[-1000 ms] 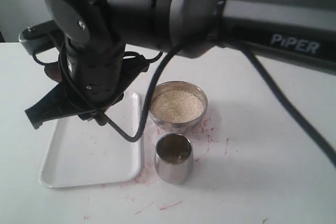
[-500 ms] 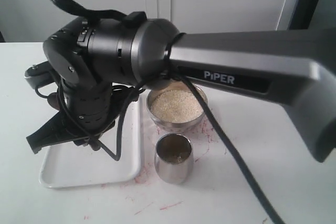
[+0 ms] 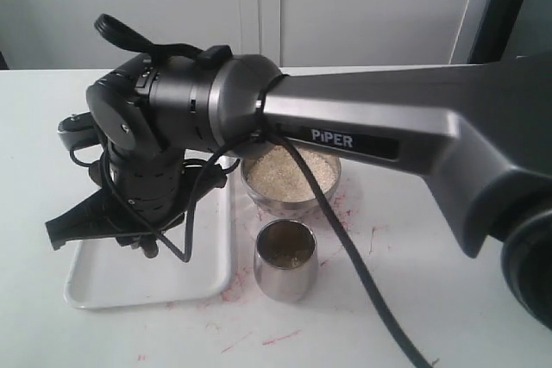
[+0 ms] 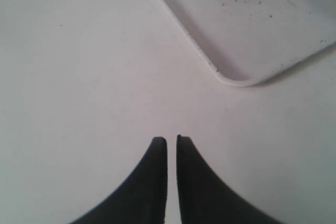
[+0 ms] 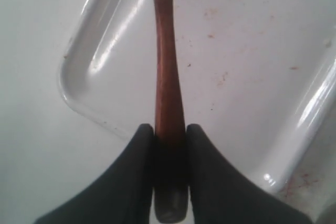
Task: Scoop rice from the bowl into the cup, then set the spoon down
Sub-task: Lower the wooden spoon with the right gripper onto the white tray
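Over a white rectangular plastic tray on the white desk, the right claw clamps the long slim handle of a dark reddish-brown wooden spoon, pads pressed on both sides. The spoon's head runs out of the wrist view (whether it touches the tray cannot be told). Just beside the tray's far corner sits a round shiny steel bowl filled with off-white rice grains. A small steel tumbler cup stands just beside the tray's long edge. The left claw, empty and narrowed to a thin slit, hangs over bare desk off a tray corner.
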`<state>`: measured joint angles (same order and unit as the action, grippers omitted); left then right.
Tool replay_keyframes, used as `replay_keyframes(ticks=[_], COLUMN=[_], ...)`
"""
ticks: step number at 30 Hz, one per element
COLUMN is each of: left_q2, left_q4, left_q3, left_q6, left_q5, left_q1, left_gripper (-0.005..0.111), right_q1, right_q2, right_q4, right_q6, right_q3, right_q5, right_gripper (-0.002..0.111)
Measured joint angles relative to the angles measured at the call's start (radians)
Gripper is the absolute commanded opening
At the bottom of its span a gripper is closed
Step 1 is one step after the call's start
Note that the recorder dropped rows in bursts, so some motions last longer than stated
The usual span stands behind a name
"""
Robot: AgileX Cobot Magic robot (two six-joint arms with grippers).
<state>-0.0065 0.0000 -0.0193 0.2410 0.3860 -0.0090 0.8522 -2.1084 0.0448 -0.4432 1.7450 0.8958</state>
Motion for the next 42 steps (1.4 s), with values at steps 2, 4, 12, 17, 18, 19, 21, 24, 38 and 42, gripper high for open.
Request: replay_keyframes(ticks=[2,4,12,17,18,19,21,24,38,42], left_q2=[0.000,0.000,0.000,0.000,0.000,0.000,0.000,0.000,0.000,0.000], left_q4=[0.000,0.000,0.000,0.000,0.000,0.000,0.000,0.000,0.000,0.000], left_q3=[0.000,0.000,0.000,0.000,0.000,0.000,0.000,0.000,0.000,0.000], left_q6=[0.000,0.000,0.000,0.000,0.000,0.000,0.000,0.000,0.000,0.000], left_q5=[0.000,0.000,0.000,0.000,0.000,0.000,0.000,0.000,0.000,0.000], left_q1=[0.000,0.000,0.000,0.000,0.000,0.000,0.000,0.000,0.000,0.000], left_gripper=[0.014,0.014,0.014,0.014,0.014,0.014,0.014,0.014,0.014,0.014], right_q1=[-0.007,-0.016,-0.033,-0.039,-0.041,-0.045,-0.047,-0.055,-0.068,-0.068], right_q2=[-0.012,-0.025,-0.065,-0.081,-0.083,-0.085,-0.085,-0.085,-0.093,-0.114], right_q4=[-0.007,-0.011,-0.015,-0.015,-0.015,-0.015,-0.015,-0.017,-0.015,-0.015], right_q6=[-0.005,-0.016,-0.061,-0.098,-0.105,-0.110,-0.123,-0.137,-0.158,-0.158], right_q3=[0.000,0.000,0.000,0.000,0.000,0.000,0.000,0.000,0.000,0.000], right_q5=[-0.002,0.002,0.004,-0.006,-0.011,-0.013,-0.019,-0.025,-0.040,-0.040], right_gripper=[0.000,0.000,0.000,0.000,0.000,0.000,0.000,0.000,0.000,0.000])
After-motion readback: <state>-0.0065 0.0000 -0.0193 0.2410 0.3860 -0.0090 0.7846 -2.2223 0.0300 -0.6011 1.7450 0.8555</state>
